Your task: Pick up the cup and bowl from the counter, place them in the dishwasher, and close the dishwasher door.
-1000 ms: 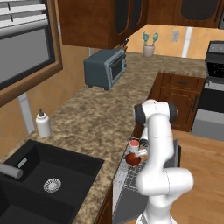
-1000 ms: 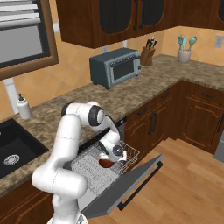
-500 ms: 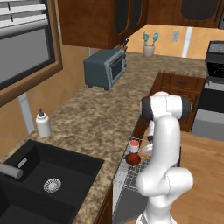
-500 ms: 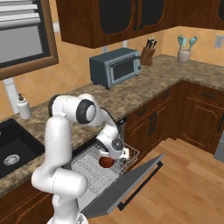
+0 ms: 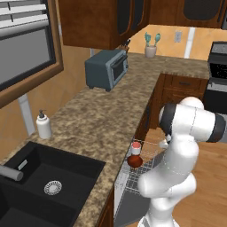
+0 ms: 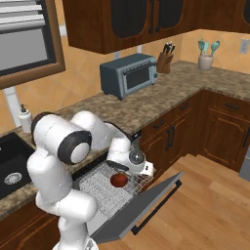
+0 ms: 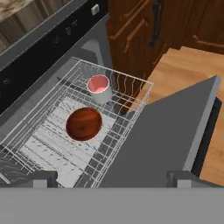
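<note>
Dishwasher (image 6: 97, 168): under the counter (image 5: 102, 128), open; pale wire rack (image 7: 131, 83) pulled out over the lowered door.
Rack contents: one cup (image 7: 99, 87) and one bowl (image 7: 84, 124), both upright, close beside each other but apart; cup toward the rack's far corner on the counter side, bowl nearer its middle.
Cup: pale sides, red inside, nothing in it; also seen at the counter edge in the left base view (image 5: 136, 148).
Bowl: dark reddish-brown, glossy, nothing in it; in the right base view (image 6: 118, 180) it sits in the rack just below my hand.
Dishwasher door (image 7: 175, 131): dark grey panel, hinged down, tilted at a slant, jutting over the wooden floor (image 6: 215, 205).
My gripper (image 7: 113, 178): jaws spread wide, nothing between them; the two grey fingertips (image 7: 41, 178) and a broad grey band of the hand show at the lower edge of the hand view.
Cup and bowl relative to my gripper: both ahead of and below the fingers, well clear, no contact; bowl nearer than cup.
Sink (image 5: 57, 177): black basin, one drain; no dishes visible.
Utensil holder (image 6: 205, 61): holds teal utensils, count unclear.
Knife block (image 6: 164, 62): holds dark-handled knives, count unclear.
Other counter items: one toaster oven (image 6: 129, 75), one soap dispenser (image 5: 43, 125).
</note>
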Available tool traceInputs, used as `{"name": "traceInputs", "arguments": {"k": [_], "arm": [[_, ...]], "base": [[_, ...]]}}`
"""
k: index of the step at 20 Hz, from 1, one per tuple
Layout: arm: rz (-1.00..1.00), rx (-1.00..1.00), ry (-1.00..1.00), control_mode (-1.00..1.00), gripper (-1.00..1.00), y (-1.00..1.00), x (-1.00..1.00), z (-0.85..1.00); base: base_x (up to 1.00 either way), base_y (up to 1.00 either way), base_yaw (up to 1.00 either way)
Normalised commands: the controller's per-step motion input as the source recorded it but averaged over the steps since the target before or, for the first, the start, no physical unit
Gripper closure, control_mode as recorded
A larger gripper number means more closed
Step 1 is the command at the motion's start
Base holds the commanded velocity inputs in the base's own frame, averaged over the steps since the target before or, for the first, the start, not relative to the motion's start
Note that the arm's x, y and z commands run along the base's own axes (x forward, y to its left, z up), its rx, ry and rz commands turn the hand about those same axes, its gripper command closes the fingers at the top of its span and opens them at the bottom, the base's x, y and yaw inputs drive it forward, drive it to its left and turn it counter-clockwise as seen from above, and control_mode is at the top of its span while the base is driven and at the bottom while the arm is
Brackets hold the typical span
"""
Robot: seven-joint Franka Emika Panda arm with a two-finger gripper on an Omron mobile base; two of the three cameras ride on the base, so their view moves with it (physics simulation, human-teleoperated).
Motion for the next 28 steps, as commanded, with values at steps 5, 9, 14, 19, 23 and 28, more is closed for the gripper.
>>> {"name": "traceInputs", "arguments": {"k": [5,9,14,19,23,28], "arm": [[-0.17,0.21,-0.02,-1.00,-1.00,-0.29,-1.00,0.70],[-0.16,0.25,0.00,-1.00,-1.00,-0.67,-0.85,0.88],[-0.04,0.35,0.01,-1.00,-1.00,-0.71,-0.58,0.58],[0.00,0.56,0.00,-1.00,-1.00,-0.68,-0.27,-0.11],[0.01,0.56,-0.02,-1.00,-1.00,-0.63,-0.02,-0.45],[0.14,0.25,-0.05,-1.00,-1.00,-0.54,0.00,-0.43]], "base": [[0.00,0.00,0.00],[0.00,0.00,0.00],[0.00,0.00,0.00],[0.00,0.00,0.00],[0.00,0.00,0.00],[0.00,0.00,0.00]]}}
